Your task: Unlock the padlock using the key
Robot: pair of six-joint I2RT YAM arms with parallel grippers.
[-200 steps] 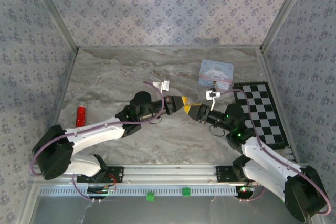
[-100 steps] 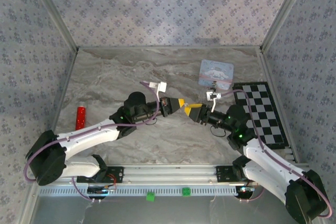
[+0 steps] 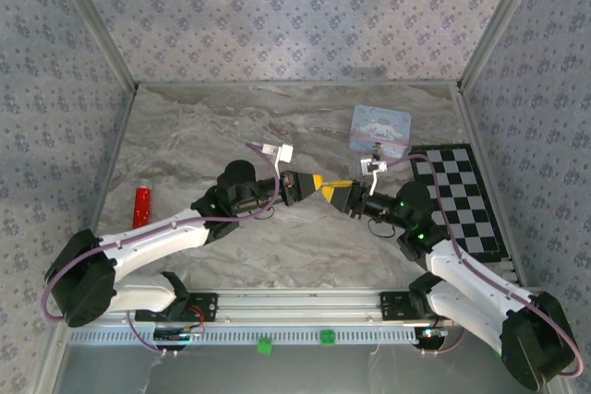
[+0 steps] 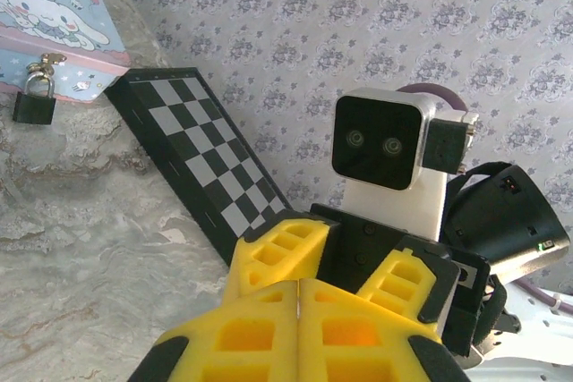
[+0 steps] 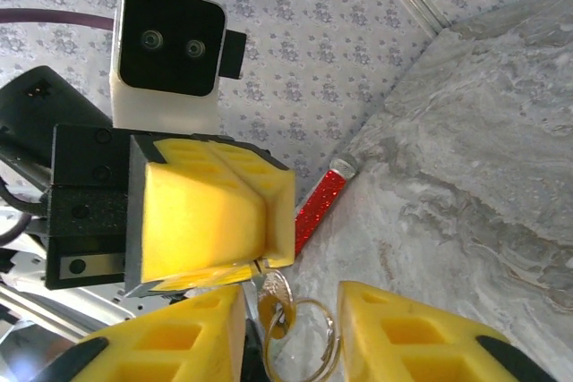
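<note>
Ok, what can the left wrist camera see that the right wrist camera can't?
The left wrist camera catches the padlock hanging on the cartoon tin, plus the checkerboard. The right wrist camera instead catches the key, pinched by the left gripper, and the red stick. Both see the marbled table and flowery wall.

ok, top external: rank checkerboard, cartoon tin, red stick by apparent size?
1. Checkerboard mat, clearly largest.
2. Pale-blue cartoon tin.
3. Red stick, smallest.
All three lie on the table, so nearness barely skews the ranking.
</note>
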